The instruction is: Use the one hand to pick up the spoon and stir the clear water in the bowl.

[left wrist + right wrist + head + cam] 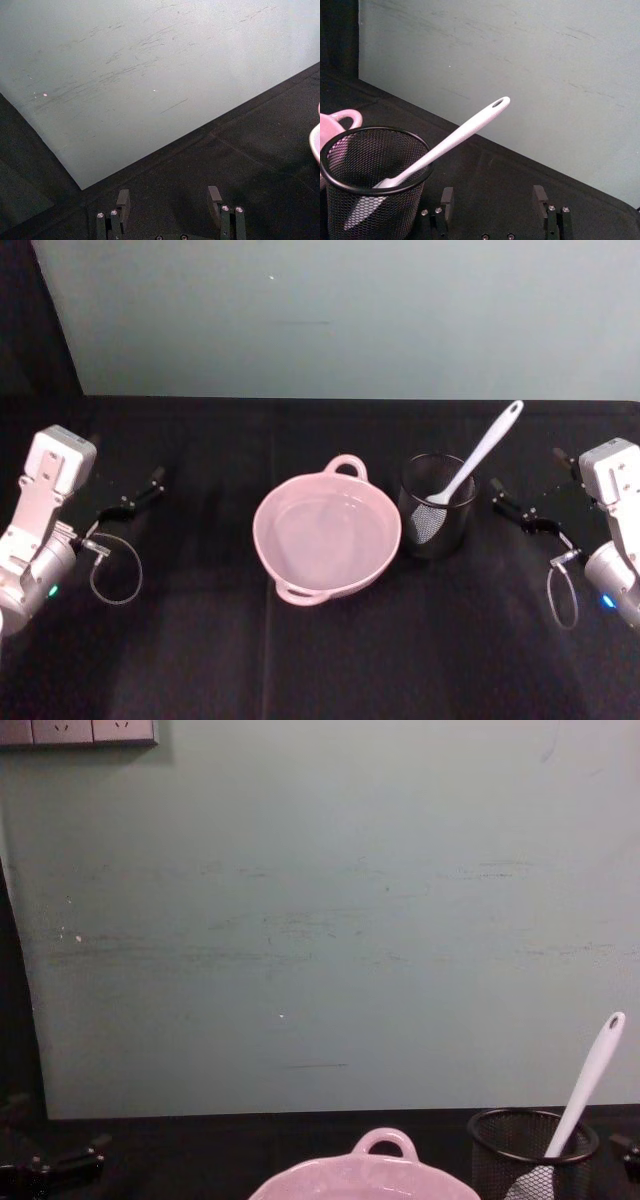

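Spoon (478, 455) in cup (445, 535); bowl (268, 550) left, maybe touching

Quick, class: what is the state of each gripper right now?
Left gripper: jaws open, holding nothing.
Right gripper: jaws open, holding nothing; the spoon stands in the mesh cup.

White arms (40, 510), black claws (169, 194) (493, 192), looped cables (115, 575)
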